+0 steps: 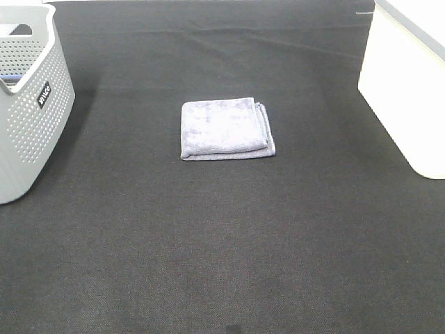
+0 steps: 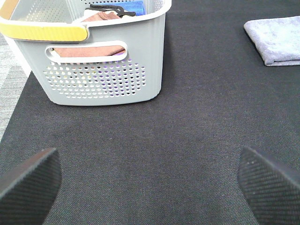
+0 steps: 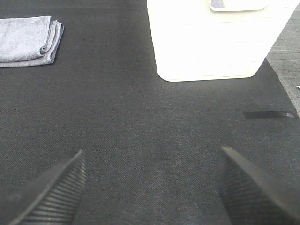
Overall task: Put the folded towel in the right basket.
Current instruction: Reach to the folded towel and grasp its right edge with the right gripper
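Observation:
A folded grey-lavender towel (image 1: pixel 227 129) lies flat on the black mat near the middle of the table. It also shows in the left wrist view (image 2: pixel 276 40) and in the right wrist view (image 3: pixel 29 38). The right basket (image 1: pixel 409 83) is white and stands at the right edge; the right wrist view shows its wall (image 3: pixel 215 42). Neither gripper shows in the high view. My left gripper (image 2: pixel 150 187) is open and empty above the mat near the grey basket. My right gripper (image 3: pixel 152 187) is open and empty above the mat near the white basket.
A grey perforated basket (image 1: pixel 28 104) stands at the left edge; in the left wrist view (image 2: pixel 101 70) it holds folded cloths, one orange-brown and one blue. A strip of black tape (image 3: pixel 269 114) lies on the mat beside the white basket.

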`<state>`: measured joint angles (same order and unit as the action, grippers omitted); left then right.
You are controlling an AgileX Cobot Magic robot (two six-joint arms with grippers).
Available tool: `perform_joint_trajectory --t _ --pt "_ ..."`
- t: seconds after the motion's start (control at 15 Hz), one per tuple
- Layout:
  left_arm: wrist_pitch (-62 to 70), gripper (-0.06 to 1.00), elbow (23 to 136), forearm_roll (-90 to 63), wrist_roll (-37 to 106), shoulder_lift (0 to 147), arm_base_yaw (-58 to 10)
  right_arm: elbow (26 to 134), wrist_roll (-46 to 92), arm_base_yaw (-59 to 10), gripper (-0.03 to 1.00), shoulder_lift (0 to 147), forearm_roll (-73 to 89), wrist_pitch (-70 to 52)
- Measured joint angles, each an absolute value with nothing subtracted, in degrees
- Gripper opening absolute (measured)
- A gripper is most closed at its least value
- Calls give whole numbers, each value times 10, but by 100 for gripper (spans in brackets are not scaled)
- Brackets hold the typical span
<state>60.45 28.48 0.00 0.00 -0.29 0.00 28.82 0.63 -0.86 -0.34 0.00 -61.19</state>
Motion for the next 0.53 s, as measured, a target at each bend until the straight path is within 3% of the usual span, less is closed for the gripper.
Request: perform_joint_trajectory --t 0.53 --pt "604 97 285 0 0 -3 0 288 6 -9 73 -3 0 -612"
